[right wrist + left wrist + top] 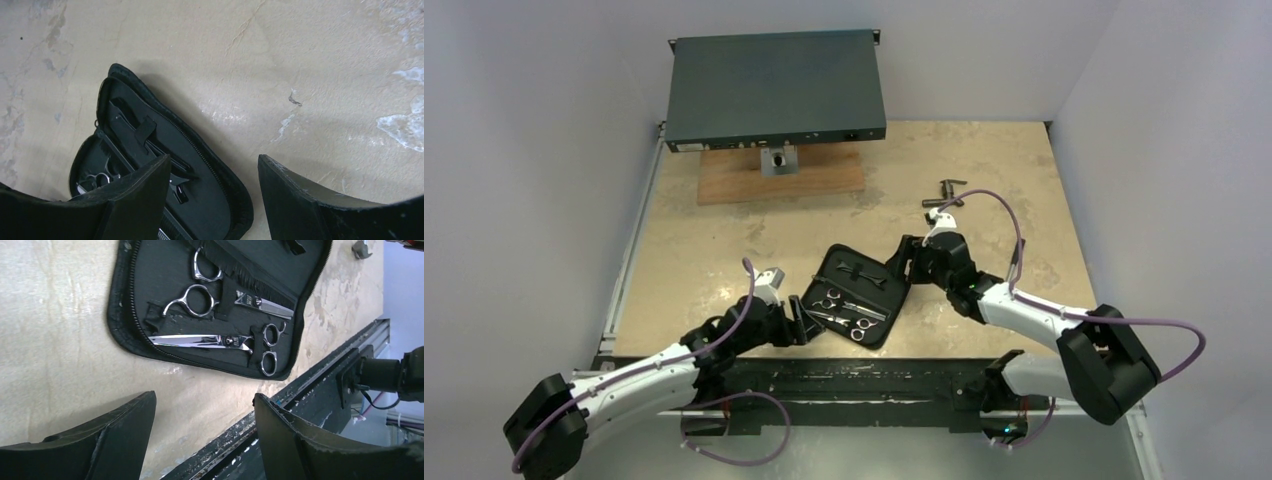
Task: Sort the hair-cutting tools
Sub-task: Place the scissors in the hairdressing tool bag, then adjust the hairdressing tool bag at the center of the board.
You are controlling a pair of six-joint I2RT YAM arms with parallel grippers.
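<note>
Hair-cutting tools sit tucked inside an open black zip case near the front middle of a tan bench, with a robot arm on either side of it. At the far edge of the bench, a flat dark metal box rests on a wooden board, and a small grey block stands on the board against the box's front.

The left arm reaches in low from the near left. Its claw is just beside the near left edge of the case, jaws spread wide and holding nothing. The right arm, trailed by a purple cable, bends in from the near right. Its claw is at the far right edge of the case, also spread apart and empty. In the right wrist view one finger overlaps the case's rim, though contact cannot be judged.

Inside the near half of the case, two silver scissors lie side by side under black straps, pointing in opposite directions. A black toothed comb runs along the middle of the case beside them. In the far half, a thin black clip lies near another strap.

Beyond the right claw, apart from the case, a small dark T-shaped fitting lies on the bare bench.
</note>
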